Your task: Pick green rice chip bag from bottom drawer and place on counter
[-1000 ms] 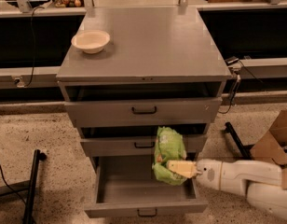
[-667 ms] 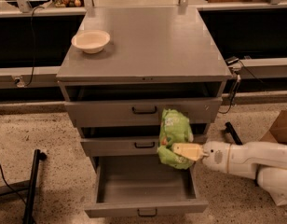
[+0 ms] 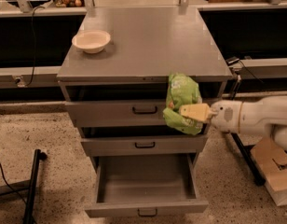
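My gripper [image 3: 187, 112] reaches in from the right on a white arm and is shut on the green rice chip bag [image 3: 182, 97]. The bag hangs in the air in front of the top drawer, its top edge about level with the front edge of the counter [image 3: 153, 45]. The bottom drawer [image 3: 146, 185] stands pulled open below, and its inside shows nothing in it.
A cream bowl [image 3: 91, 40] sits at the counter's left edge. The two upper drawers are slightly ajar. A cardboard box [image 3: 274, 169] lies on the floor at right, a black stand leg [image 3: 34, 181] at left. Shelves with clutter run behind.
The gripper has lifted the bag up from just above the open bottom drawer to the height of the top drawer and counter edge, moving slightly right.
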`<state>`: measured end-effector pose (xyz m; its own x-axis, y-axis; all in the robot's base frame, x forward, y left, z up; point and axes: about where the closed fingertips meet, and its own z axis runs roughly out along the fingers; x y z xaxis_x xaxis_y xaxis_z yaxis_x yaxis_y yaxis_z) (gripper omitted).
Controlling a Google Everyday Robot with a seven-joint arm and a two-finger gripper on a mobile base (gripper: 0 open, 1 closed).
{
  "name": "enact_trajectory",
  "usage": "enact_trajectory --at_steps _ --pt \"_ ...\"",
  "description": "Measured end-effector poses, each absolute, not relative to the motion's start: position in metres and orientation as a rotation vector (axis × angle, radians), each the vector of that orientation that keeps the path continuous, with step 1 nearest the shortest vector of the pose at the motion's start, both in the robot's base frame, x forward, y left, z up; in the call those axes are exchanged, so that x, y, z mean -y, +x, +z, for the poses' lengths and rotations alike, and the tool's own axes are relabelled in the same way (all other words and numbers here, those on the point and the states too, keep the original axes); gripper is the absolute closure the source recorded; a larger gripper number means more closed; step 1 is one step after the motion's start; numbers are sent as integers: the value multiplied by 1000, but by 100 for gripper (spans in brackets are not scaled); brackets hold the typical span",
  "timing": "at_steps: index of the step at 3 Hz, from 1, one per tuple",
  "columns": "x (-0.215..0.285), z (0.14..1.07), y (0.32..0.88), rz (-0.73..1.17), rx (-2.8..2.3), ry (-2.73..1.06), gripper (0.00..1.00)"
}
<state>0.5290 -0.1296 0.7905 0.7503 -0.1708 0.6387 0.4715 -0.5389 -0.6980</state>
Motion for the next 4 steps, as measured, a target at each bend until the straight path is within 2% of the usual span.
enact_trajectory --at_steps 2,4 --pt "117 884 582 -944 200 -2053 100" --pt "83 936 662 -994 74 -2115 100"
